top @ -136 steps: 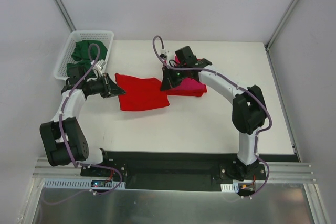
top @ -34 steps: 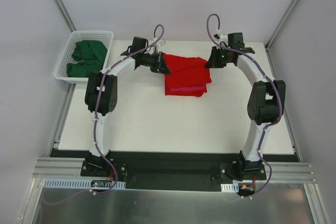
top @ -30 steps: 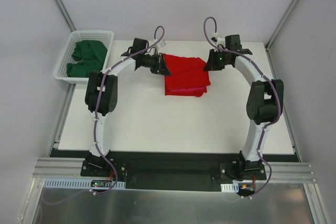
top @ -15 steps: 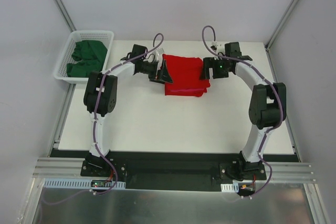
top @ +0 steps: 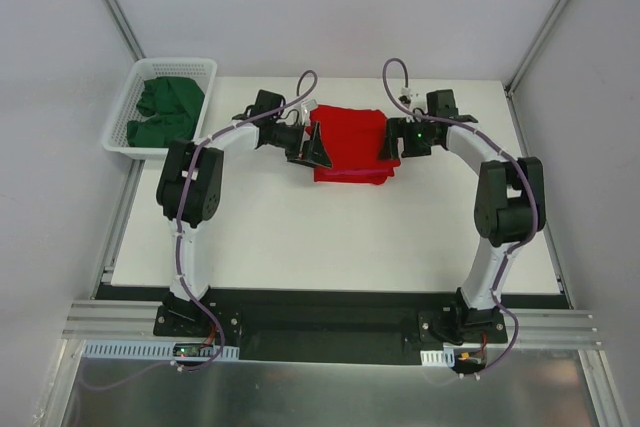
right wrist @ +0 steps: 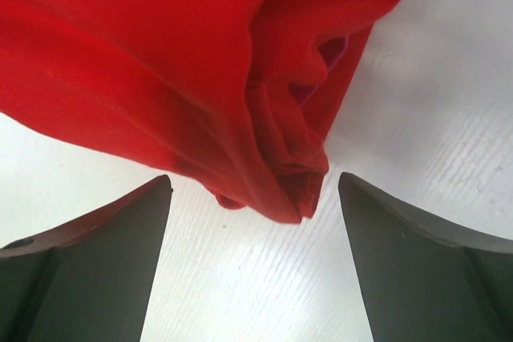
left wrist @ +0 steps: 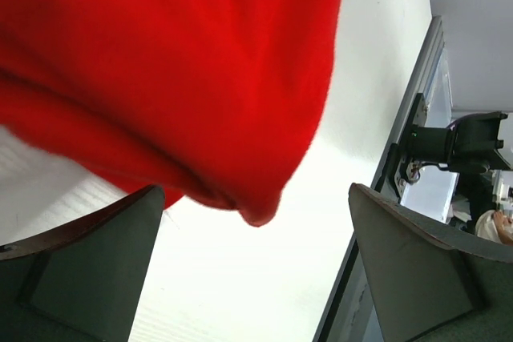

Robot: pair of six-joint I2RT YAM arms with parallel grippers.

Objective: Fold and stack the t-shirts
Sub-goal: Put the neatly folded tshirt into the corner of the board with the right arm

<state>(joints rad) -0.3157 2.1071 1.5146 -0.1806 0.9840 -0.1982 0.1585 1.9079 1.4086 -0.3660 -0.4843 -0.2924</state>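
A bright red t-shirt (top: 350,137) lies folded at the back middle of the white table (top: 330,237). It rests on a magenta-pink t-shirt (top: 350,176), of which only a thin front edge shows. My left gripper (top: 316,144) is open at the red shirt's left edge. In the left wrist view the red cloth (left wrist: 176,62) hangs just beyond the open left gripper (left wrist: 256,278), nothing between its fingers. My right gripper (top: 391,143) is open at the shirt's right edge. The right wrist view shows a bunched red corner (right wrist: 280,158) ahead of the open right gripper (right wrist: 256,262).
A white lattice basket (top: 118,117) at the back left holds dark green t-shirts (top: 165,107). Metal frame posts rise at the table's back corners. A black base rail (top: 330,322) runs along the near edge.
Both grippers have opened and let go of the red t-shirt, which now lies flat on the pink one. Both arms have come slightly nearer along the shirt's sides.
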